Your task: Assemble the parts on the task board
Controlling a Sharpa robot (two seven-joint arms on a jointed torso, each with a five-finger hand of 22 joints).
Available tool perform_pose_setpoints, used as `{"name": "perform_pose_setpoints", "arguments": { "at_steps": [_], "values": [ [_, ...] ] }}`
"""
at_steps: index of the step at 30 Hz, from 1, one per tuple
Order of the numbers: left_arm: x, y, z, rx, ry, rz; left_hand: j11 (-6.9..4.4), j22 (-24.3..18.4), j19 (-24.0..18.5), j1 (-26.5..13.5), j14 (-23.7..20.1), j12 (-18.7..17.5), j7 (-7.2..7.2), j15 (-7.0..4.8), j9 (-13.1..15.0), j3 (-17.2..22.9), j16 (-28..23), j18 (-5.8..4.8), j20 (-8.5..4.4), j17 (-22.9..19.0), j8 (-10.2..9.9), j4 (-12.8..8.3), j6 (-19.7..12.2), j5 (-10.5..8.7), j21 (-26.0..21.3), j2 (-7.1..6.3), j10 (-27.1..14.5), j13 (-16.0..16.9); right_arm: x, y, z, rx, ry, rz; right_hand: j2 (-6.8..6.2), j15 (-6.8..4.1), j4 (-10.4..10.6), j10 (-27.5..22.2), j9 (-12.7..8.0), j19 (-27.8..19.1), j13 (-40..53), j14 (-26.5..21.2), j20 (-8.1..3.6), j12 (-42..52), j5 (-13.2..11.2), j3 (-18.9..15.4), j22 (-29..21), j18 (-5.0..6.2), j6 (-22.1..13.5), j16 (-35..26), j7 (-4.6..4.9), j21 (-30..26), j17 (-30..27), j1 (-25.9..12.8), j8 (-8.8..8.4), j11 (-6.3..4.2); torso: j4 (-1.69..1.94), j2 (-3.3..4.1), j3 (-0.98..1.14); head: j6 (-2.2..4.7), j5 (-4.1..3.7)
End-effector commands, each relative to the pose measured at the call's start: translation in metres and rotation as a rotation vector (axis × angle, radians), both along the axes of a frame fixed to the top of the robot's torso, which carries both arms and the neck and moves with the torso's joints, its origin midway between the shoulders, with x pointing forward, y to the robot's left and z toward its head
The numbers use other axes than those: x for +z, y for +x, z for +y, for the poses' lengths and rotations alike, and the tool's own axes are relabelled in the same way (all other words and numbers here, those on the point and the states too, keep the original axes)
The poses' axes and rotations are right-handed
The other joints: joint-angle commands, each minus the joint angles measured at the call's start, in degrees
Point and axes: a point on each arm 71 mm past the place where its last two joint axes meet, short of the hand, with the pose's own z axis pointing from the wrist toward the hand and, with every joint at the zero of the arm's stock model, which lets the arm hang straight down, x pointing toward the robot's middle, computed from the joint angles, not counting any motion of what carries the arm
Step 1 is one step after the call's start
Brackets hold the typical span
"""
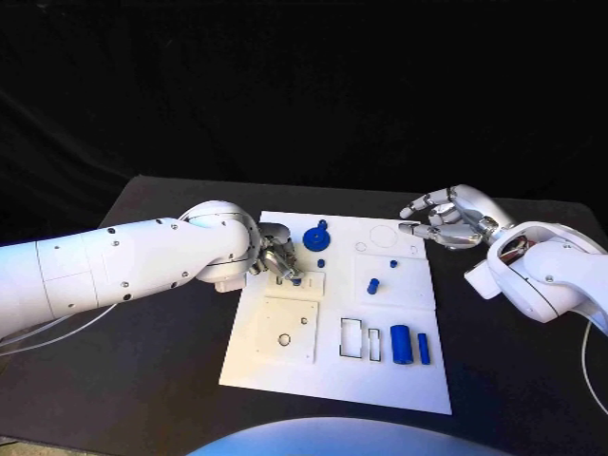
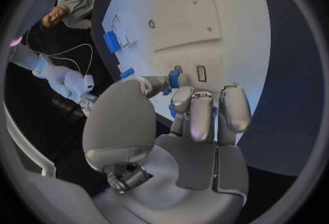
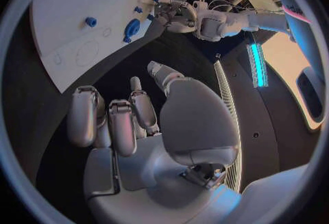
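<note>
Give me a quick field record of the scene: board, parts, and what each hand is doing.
board: white rectangular task board in the middle of the black table
loose parts: large blue cylinder beside thin blue bar, near board's front right
other parts: blue round disc piece at board's far end; small blue peg mid-board
left hand: over board's left edge, fingers curled around a small blue piece
right hand: off the board's far right corner, above table, fingers curled, holding nothing
</note>
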Motion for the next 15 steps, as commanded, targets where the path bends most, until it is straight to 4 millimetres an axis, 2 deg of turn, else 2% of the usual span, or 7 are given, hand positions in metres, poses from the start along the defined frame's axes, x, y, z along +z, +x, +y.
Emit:
{"name": "perform_pose_setpoints", "arguments": {
  "at_steps": [1, 15],
  "values": [
    [-0.0008, -0.0009, -0.0011, -0.024, 0.023, 0.006, 0.08, 0.0, 0.2, -0.5, 1.7, 0.4, -0.03, -0.38, 0.1, 13.2, 0.2, -0.73, -0.07, 0.0, 0.3, -13.3, 0.5, 0.38, 0.3, 0.04, 0.5, 0.1, -0.0013, -0.0007, 0.001, 0.013, -0.003, 0.008, -0.4, -0.25, 0.3, -0.1, -0.1, -0.1, 0.0, 4.1, -0.13, -0.2, 0.4, 0.0, 1.9, 0.2, -0.5, -0.2, 0.03, -0.2, 6.1, -0.2, 0.21, -0.31, -0.01, -0.02, 0.03, 0.01, 0.1],
    [-0.0019, -0.0025, -0.0024, -0.046, 0.038, 0.024, -0.01, 0.1, 0.3, -0.7, 1.7, 0.6, -0.13, -0.45, 0.1, 13.2, 0.2, -0.75, -0.11, 0.1, 0.4, -13.6, 0.7, 1.3, 0.4, -0.17, 0.8, 0.4, -0.0026, -0.0009, 0.0011, 0.013, -0.003, 0.012, -0.45, -0.25, 0.4, -0.2, -0.1, -0.2, -0.1, 4.1, -0.13, -0.3, 0.5, 0.0, 1.8, 0.23, -0.5, -0.2, 0.03, -0.3, 6.1, -0.3, 0.28, -0.31, -0.03, 0.0, -0.01, -0.14, 0.13]
  ]
}}
